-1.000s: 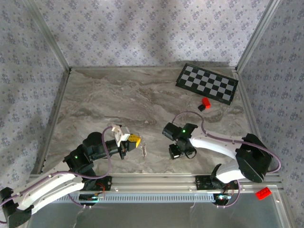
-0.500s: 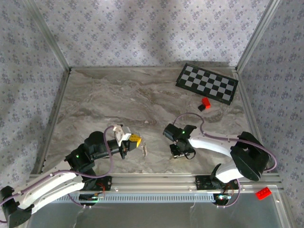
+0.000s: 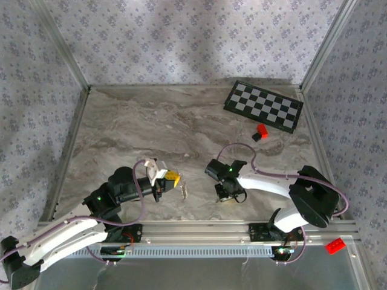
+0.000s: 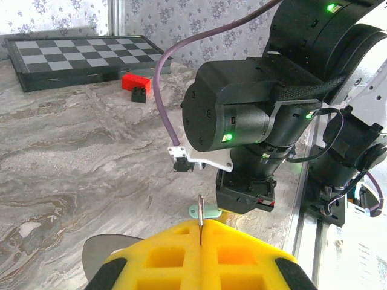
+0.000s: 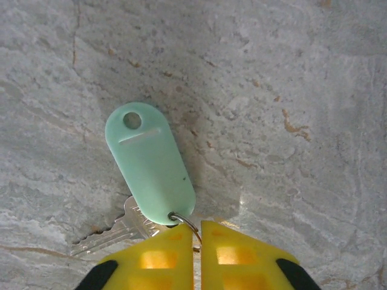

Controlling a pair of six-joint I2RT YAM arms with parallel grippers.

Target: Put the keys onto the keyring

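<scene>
Your right tool (image 5: 198, 232) pinches the small ring (image 5: 184, 222) at the mint tag's (image 5: 151, 166) narrow end, key (image 5: 115, 234) beneath the tag: probably light, stiff, slick (may swivel). Left tool (image 4: 200, 232) clamps the keyring (image 4: 200, 208).

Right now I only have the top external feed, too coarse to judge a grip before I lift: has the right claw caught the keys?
Observer: The right claw is shut, and the small ring joining a mint-green tag to a silver key runs into the slit between its jaws.
Operator: Are they off the table?
Observer: No, tag and key appear to lie flat on the marble tabletop.
Operator: And the left claw?
Observer: The left claw is shut on the keyring, which stands upright between its yellow jaws.
</scene>
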